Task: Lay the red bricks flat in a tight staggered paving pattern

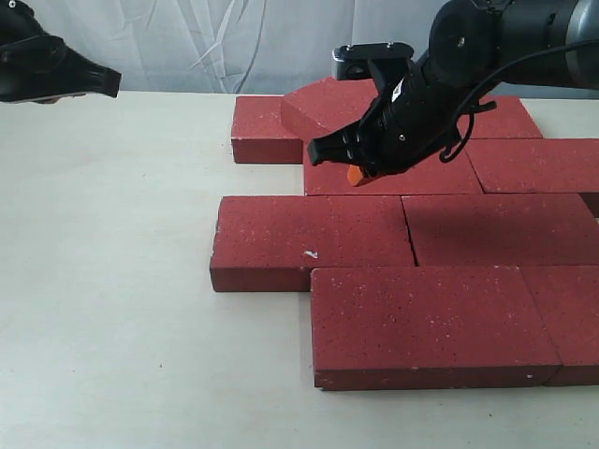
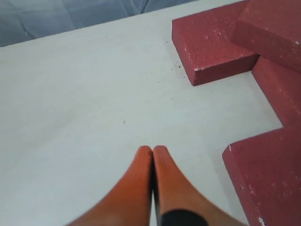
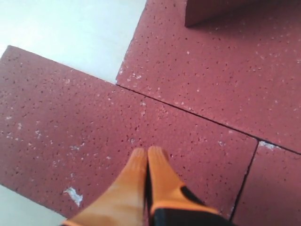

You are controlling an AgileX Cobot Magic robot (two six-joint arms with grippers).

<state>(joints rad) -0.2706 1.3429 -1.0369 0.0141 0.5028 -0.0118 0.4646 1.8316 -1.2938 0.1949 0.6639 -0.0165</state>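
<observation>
Across the right half of the pale table (image 1: 112, 281), exterior view: red bricks (image 1: 421, 318) lie flat in offset rows, edges touching and joints staggered from row to row.
- Nearest row: two bricks.
- Next row back: the chipped brick (image 1: 309, 238), with a white mark near its front edge and a second brick butted against its right end.
- Back: one tilted brick (image 1: 323, 101), resting askew on its neighbours.
- Right tool (image 1: 358, 174): low over the third row, orange tips together, nothing between them.
- Left tool (image 1: 110, 84): high at the far left, well apart from the bricks. I cannot tell its state from this side.
- Grey drape (image 1: 187, 47) behind.

Left wrist view:
- Left tool (image 2: 153, 153): both orange fingers (image 2: 136, 179) pressed together and empty, above bare table (image 2: 84, 94).
- Red bricks (image 2: 211, 47) sit at the far side, with the tilted brick (image 2: 273, 28) overlapping one of them.

Right wrist view:
- Right tool (image 3: 147, 154): closed tip to tip, gripping nothing, seen against the chipped brick (image 3: 70, 136).
- The tips are clear of the brick.
- Tight joints run between this brick and the bricks beside it.
</observation>
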